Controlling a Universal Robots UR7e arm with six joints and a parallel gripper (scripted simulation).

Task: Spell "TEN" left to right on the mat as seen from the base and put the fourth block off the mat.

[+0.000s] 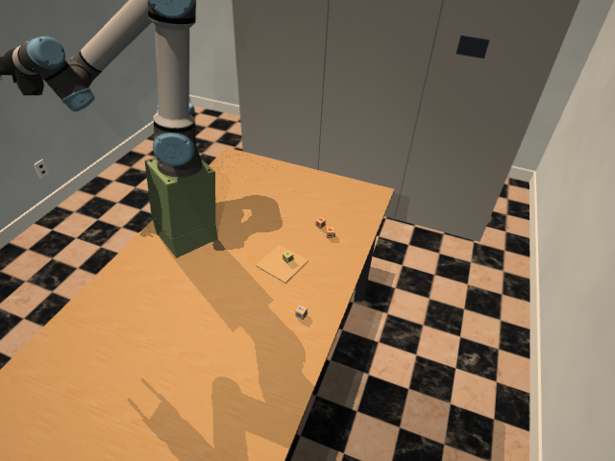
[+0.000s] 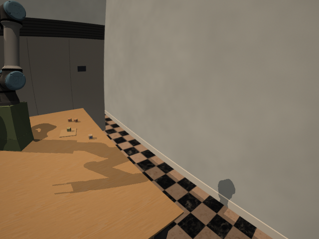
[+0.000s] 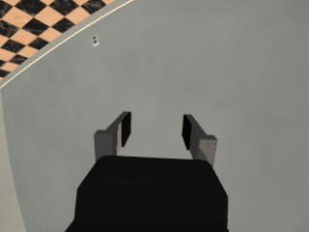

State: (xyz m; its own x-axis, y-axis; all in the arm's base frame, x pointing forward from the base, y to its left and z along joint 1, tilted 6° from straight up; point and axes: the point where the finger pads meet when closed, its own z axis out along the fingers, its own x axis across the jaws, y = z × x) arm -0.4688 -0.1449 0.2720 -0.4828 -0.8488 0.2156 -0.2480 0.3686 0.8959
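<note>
The thin square mat (image 1: 273,266) (image 2: 64,134) lies flat on the table. A block with green letters (image 1: 287,256) (image 2: 69,129) stands on it. Two blocks with red letters, one (image 1: 320,222) (image 2: 69,119) and another (image 1: 330,231) (image 2: 75,120), stand close together off the mat, towards the grey cabinet. A block with blue letters (image 1: 301,311) (image 2: 90,136) stands off the mat on the other side. The letters are too small to read surely. My gripper (image 3: 156,124) is open and empty in the wrist view, pointing at the wall, far from all blocks.
The green robot pedestal (image 1: 185,208) (image 2: 12,126) stands at the table (image 1: 124,347) (image 2: 51,210), near the mat. The grey cabinet (image 1: 362,99) (image 2: 51,77) rises behind the table's far end. The blocks lie towards the table's long edge, beyond which is the checkered floor. Arm shadows cross the table.
</note>
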